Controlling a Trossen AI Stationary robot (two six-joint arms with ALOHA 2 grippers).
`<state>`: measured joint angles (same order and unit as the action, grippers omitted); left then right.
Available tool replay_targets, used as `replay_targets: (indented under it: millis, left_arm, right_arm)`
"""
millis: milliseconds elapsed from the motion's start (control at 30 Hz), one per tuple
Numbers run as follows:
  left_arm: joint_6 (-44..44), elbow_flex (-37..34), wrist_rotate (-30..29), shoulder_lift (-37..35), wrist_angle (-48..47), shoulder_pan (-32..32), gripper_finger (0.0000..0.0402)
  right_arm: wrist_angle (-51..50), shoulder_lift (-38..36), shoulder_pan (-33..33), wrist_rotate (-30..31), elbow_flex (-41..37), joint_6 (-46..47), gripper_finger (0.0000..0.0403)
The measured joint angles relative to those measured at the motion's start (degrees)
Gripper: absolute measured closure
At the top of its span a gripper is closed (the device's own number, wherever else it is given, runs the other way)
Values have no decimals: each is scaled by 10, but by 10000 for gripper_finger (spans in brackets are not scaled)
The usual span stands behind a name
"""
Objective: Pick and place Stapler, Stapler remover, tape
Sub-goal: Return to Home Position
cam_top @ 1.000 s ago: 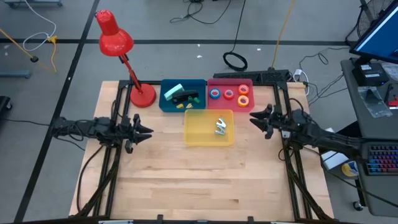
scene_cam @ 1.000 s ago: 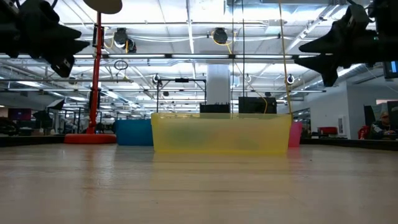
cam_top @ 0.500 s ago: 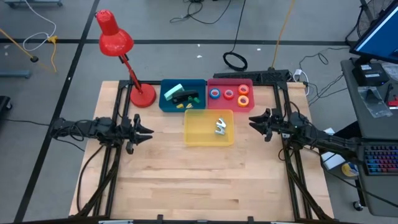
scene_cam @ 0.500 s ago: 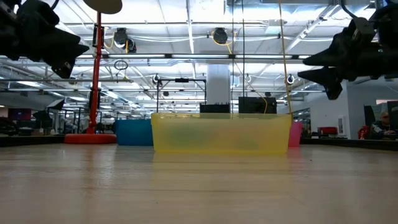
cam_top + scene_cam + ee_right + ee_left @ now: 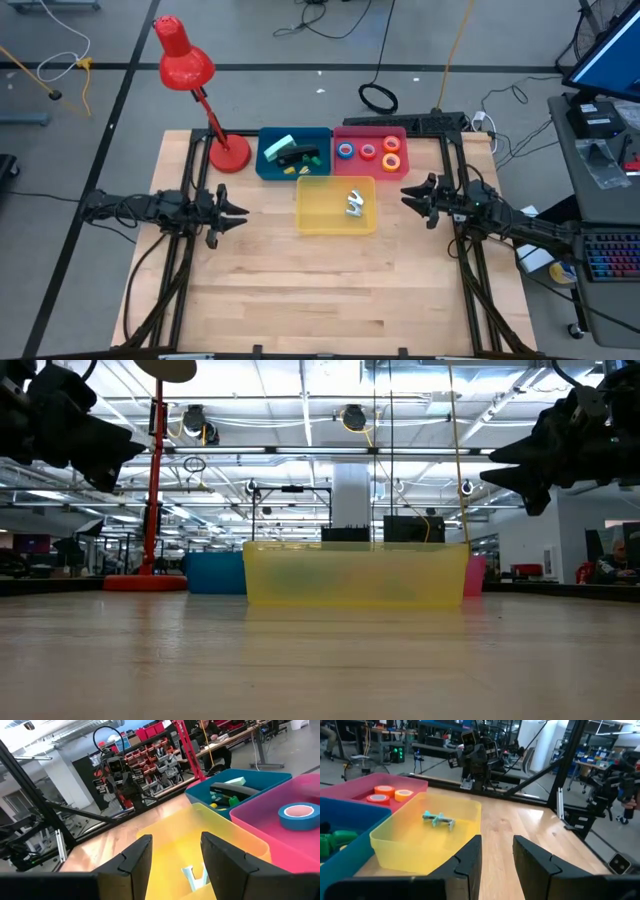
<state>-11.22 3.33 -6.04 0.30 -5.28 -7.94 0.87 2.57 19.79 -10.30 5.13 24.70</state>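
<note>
the left gripper point(image 5: 236, 212) is held left of the yellow bin point(image 5: 320, 216), the right gripper point(image 5: 408, 194) right of it; both jaws are set narrowly apart.

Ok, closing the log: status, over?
Left gripper open, empty, left side. Right gripper open, empty, right side. Tapes in red bin. Nothing blocking either arm.

The table point(image 5: 320, 290) is pale wood, smooth and fine-grained, with a soft sheen. The yellow bin point(image 5: 350, 575) is translucent plastic, faintly frosted. The blue bin point(image 5: 263, 160) and the pink bin point(image 5: 370, 130) are opaque plastic with smooth walls. The red lamp point(image 5: 183, 62) is glossy, perhaps painted metal. The blue tape point(image 5: 298, 815) has a matt face.
</note>
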Motion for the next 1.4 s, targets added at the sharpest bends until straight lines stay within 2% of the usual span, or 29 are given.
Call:
replay_targets:
  millis: [400,833,1133,1400]
  left_arm:
    - [19,0,0,0,1,0,291]
    - [-24,-1,0,0,1,0,291]
    - [-26,-1,0,0,0,0,291]
    - [-26,-1,0,0,0,0,291]
  right_arm:
    - [-5,0,0,1,-12,-3,240]
    - [-6,1,0,-2,-13,-93,239]
    - [66,0,0,-4,-14,-94,237]
    - [75,1,0,-4,-14,-94,242]
